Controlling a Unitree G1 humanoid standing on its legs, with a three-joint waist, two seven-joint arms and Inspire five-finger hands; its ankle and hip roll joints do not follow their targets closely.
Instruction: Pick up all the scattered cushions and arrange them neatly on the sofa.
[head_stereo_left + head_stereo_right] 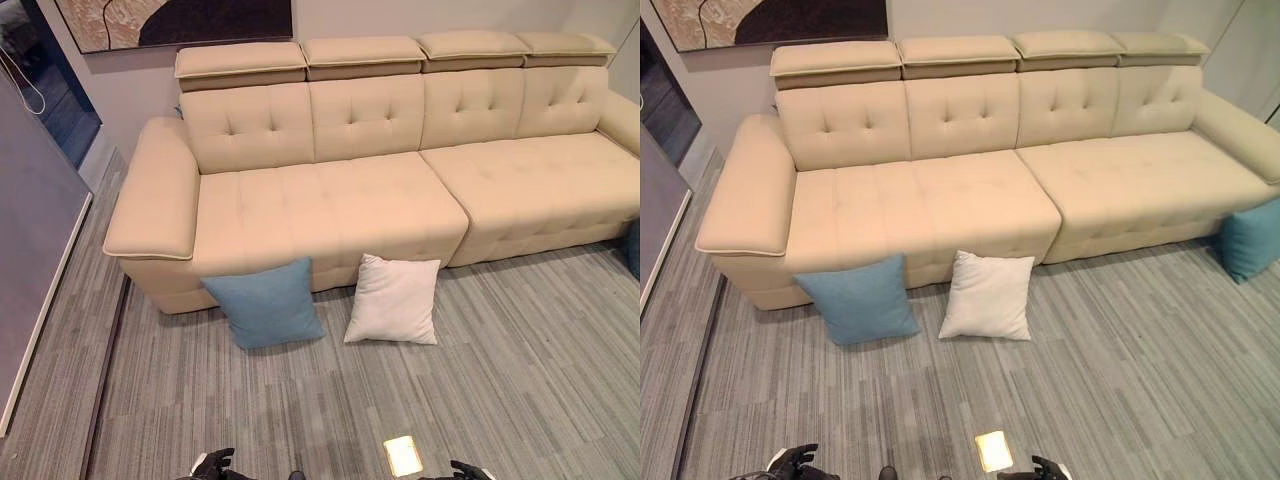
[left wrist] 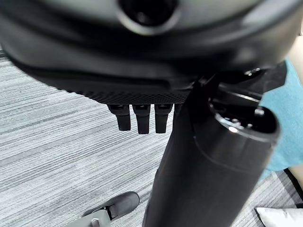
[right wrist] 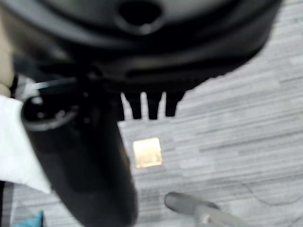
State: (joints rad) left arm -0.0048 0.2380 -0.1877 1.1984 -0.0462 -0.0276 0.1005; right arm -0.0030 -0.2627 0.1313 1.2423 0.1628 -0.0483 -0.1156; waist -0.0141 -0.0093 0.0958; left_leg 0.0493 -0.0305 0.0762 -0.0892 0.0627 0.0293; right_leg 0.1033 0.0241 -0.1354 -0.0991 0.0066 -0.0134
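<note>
A blue cushion [image 1: 265, 303] and a white cushion [image 1: 394, 299] stand on the grey floor, both leaning against the front of the beige sofa [image 1: 330, 200]. A second blue cushion [image 1: 1252, 238] rests on the floor by the sofa's right end. My left hand [image 1: 212, 464] and right hand [image 1: 470, 470] hang low at the near edge, well short of the cushions. In the left wrist view the left hand [image 2: 142, 61] has straight fingers [image 2: 138, 118] and holds nothing. The right hand [image 3: 142, 52] looks the same in the right wrist view, fingers [image 3: 152, 105] straight and empty.
A brass floor plate [image 1: 403, 455] is set into the carpet between my hands. A framed picture [image 1: 170, 20] hangs on the wall behind the sofa. A plain grey partition [image 1: 40, 200] runs along the left.
</note>
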